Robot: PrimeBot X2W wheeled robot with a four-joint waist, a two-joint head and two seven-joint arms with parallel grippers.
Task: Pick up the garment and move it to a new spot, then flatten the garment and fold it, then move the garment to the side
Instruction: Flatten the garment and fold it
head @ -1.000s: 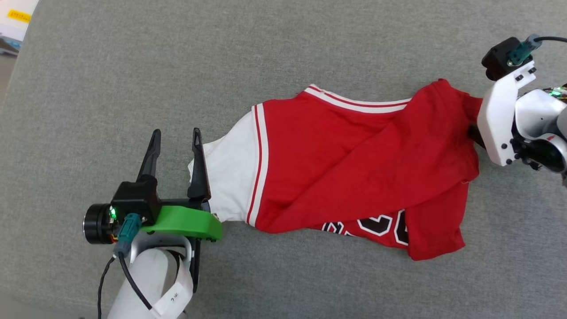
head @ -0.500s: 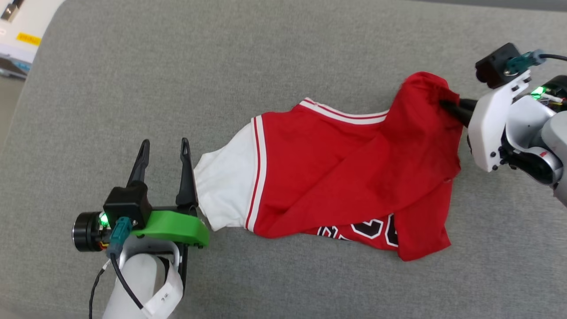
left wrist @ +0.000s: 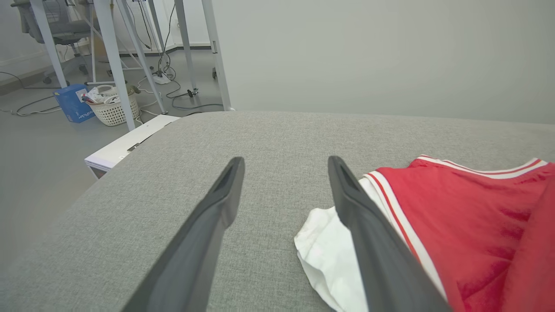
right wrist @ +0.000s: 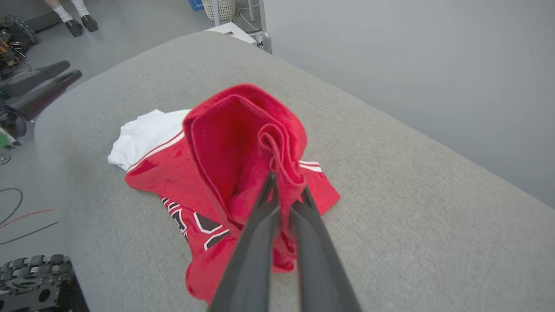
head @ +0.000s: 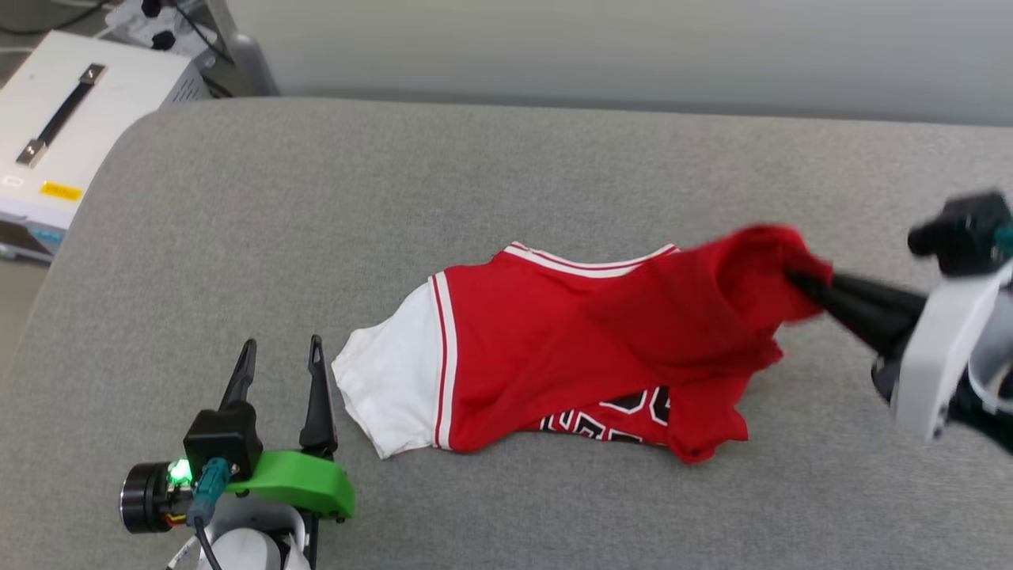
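A grey fabric-covered pad [head: 554,174] with a rounded corner spreads across the head view. The garment [head: 554,348] lies on its middle, reaching toward the robot's right. It is a crumpled red jersey shirt. Its white short sleeve [head: 388,396], edged with red-and-white striped trim, lies flat on the pad at the left end. The striped collar sits at the far edge, and part of the black, white-edged print [head: 625,412] shows under a fold at the near edge. The shirt's right end is raised off the pad in a bunched peak, while the rest lies on the fabric. Off the pad's far left corner sits a white case [head: 71,127] with a dark handle. The right gripper [right wrist: 288,186] is closed tight, its 2 dark fingers pinching the raised red fold. The left gripper [head: 282,343] is spread wide and empty, just beside the white sleeve; whether it touches the cloth cannot be told. On the floor beyond stand a white laundry basket [left wrist: 113,110] and a blue box [left wrist: 73,103].
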